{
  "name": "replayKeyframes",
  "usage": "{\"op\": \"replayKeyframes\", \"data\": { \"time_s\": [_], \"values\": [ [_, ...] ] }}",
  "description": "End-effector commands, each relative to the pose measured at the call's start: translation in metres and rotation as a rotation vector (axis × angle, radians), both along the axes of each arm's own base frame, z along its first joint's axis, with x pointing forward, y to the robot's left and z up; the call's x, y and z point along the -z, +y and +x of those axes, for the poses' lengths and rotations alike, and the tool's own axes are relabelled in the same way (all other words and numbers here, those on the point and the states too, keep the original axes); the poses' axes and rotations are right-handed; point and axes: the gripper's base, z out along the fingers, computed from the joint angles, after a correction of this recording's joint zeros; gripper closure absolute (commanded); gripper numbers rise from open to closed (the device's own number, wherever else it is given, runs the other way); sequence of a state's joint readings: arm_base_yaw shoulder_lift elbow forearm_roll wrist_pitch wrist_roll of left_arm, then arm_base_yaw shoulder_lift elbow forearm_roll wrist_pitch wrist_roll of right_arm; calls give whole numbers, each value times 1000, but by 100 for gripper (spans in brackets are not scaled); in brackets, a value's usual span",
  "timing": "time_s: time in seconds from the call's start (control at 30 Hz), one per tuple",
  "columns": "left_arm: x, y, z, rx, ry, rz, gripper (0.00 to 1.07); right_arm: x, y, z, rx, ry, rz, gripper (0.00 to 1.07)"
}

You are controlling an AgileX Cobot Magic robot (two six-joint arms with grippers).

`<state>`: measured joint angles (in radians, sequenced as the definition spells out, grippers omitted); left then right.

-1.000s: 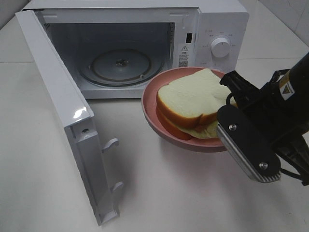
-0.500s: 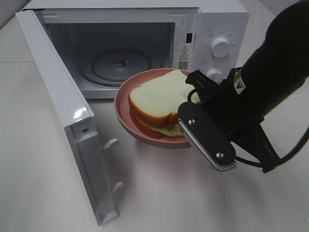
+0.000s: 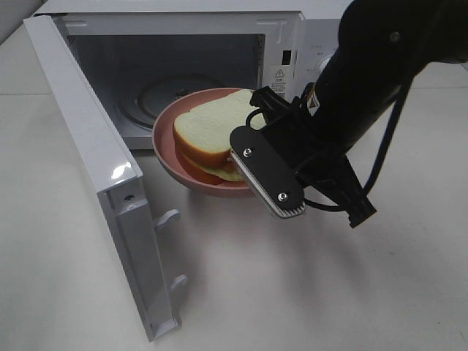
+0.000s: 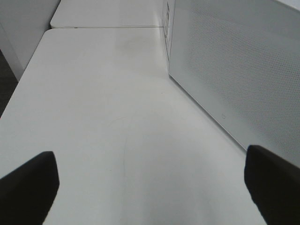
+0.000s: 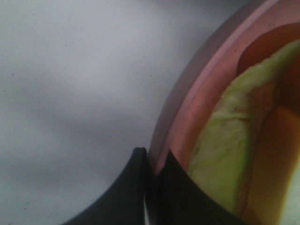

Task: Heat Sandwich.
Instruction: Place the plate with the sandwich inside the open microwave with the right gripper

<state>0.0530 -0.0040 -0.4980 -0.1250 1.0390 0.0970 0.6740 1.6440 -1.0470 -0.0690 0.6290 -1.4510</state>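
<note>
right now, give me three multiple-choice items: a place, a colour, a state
1. Where is the plate with the sandwich?
A. at the microwave's open front
B. on top of it
C. on the floor
2. What colour is the plate?
A. blue
B. pink
C. black
3. The right end effector is
A. open, holding nothing
B. shut on a spoon
C. shut on the plate's rim
Answers: 1 A, it shows just before the cavity; 2 B, its rim is pink; 3 C, the fingers pinch the rim.
</note>
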Motion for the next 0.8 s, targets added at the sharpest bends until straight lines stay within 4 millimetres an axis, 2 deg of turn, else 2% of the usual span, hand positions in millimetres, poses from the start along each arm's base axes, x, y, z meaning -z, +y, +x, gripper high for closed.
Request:
{"op": "replayKeyframes", "data": {
  "time_s": [0.03, 0.23, 0.8],
  "values": [
    [0, -1, -4, 7, -29, -8, 5, -5, 8, 8, 2, -29, 31, 107],
    [0, -1, -4, 7, -29, -8, 5, -5, 21, 18, 3, -38, 45, 107],
    [0, -1, -4, 7, -29, -8, 5, 7, 43, 42, 12, -39, 72, 107]
  ]
}}
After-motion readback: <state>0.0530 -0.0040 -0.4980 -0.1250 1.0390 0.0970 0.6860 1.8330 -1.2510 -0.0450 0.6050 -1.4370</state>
